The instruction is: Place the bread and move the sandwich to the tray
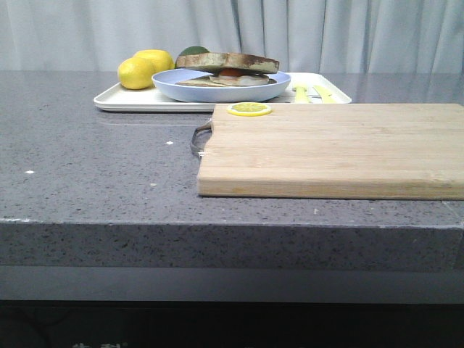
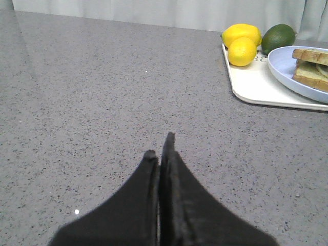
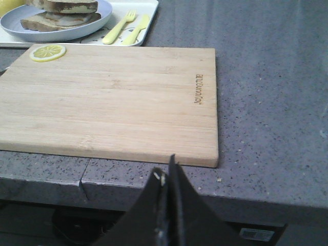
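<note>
The sandwich sits on its round light-blue plate [image 1: 221,87], which stands on the white tray [image 1: 123,98] at the back of the counter. The bread [image 1: 227,61], a slice with a dark brown crust, lies on top of the stack, tilted. The plate also shows in the left wrist view [image 2: 287,69] and the right wrist view [image 3: 61,28]. Neither gripper shows in the front view. My left gripper [image 2: 160,146] is shut and empty over bare counter, well short of the tray [image 2: 256,87]. My right gripper [image 3: 165,166] is shut and empty at the counter's front edge.
A wooden cutting board [image 1: 333,148] lies in front of the tray with a lemon slice [image 1: 249,109] on its far left corner. Two lemons [image 1: 145,70] and an avocado [image 1: 192,51] sit on the tray's left. A yellow fork and knife [image 1: 312,93] lie on its right.
</note>
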Robot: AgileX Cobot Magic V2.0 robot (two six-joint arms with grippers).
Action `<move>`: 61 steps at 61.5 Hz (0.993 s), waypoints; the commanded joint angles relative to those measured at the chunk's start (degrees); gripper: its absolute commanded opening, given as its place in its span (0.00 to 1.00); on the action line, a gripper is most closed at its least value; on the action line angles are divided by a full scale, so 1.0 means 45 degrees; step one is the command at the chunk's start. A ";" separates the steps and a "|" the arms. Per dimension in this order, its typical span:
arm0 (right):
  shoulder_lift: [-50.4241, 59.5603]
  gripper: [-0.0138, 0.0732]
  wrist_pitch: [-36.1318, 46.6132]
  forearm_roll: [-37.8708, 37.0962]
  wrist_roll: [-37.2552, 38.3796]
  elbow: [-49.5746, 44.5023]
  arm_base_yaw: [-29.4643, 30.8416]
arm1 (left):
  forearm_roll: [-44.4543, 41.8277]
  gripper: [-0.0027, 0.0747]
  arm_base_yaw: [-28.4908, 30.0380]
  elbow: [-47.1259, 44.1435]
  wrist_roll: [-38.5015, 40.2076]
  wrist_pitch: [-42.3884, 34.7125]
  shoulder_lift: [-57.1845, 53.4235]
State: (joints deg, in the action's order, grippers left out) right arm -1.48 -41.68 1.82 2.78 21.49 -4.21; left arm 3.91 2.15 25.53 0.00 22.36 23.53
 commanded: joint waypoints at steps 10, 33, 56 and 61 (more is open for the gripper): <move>-0.0171 0.09 0.1041 -0.0016 -0.0061 0.0301 0.0019 | 0.0128 0.01 -0.0005 0.0336 0.0141 -0.1084 0.0078; -0.0171 0.09 0.1041 -0.0016 -0.0061 0.0301 0.0019 | -0.0045 0.01 -0.0666 -0.1019 0.0141 -0.1663 -0.1842; -0.0171 0.09 0.1041 -0.0016 -0.0061 0.0301 0.0019 | -0.0064 0.01 -0.1135 -0.4150 0.0141 -0.3317 -0.5630; -0.0159 0.09 0.1029 -0.0016 -0.0061 0.0301 0.0019 | -0.0064 0.01 -0.1113 -0.4607 0.0141 -0.3816 -0.5494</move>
State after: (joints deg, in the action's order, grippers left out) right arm -1.48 -41.68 1.82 2.78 21.49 -4.21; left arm 3.67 -3.14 4.54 0.00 11.69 -0.25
